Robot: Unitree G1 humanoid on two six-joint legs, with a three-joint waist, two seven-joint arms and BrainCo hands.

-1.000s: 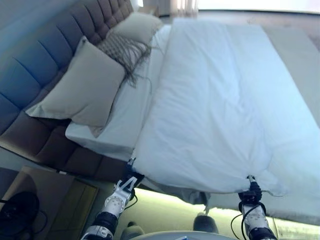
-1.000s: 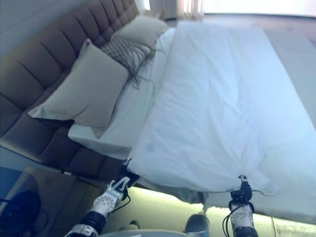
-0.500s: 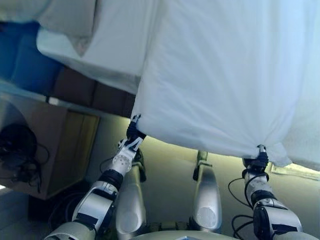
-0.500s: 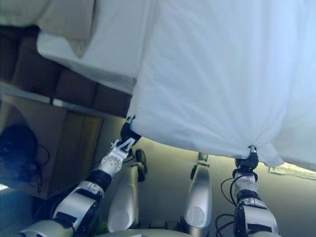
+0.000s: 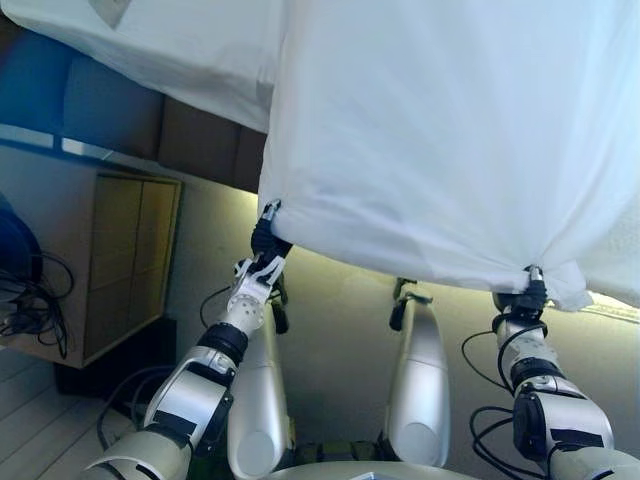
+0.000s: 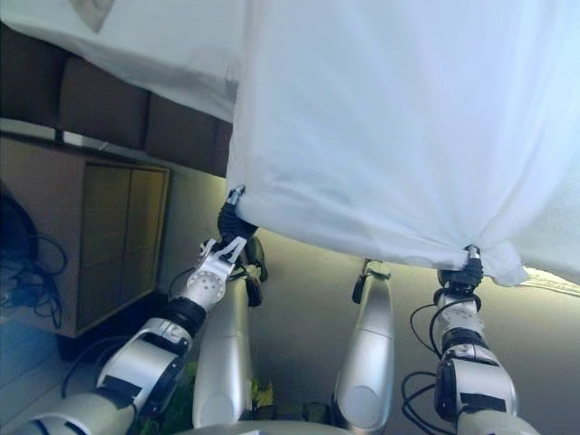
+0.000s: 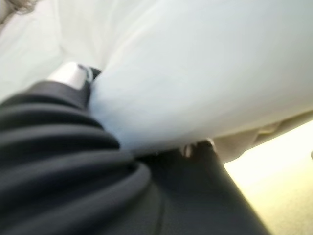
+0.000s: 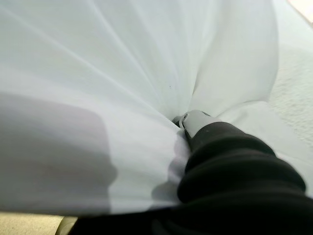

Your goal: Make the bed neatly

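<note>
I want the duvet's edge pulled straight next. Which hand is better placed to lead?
Neither clearly. The left hand pinches the duvet at its corner, the right hand grips a bunched gather along the same edge. Probably both should pull together.

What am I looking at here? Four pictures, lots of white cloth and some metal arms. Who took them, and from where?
This is a two-armed humanoid robot making a bed. The two wide pictures come from cameras in its head, looking down; the two close-ups come from cameras on its wrists. The white cloth is a duvet lying over the bed. The left hand pinches one corner of its near edge, and the right hand grips the other, where the cloth bunches. A wooden cabinet stands to the left, beside the bed.
</note>
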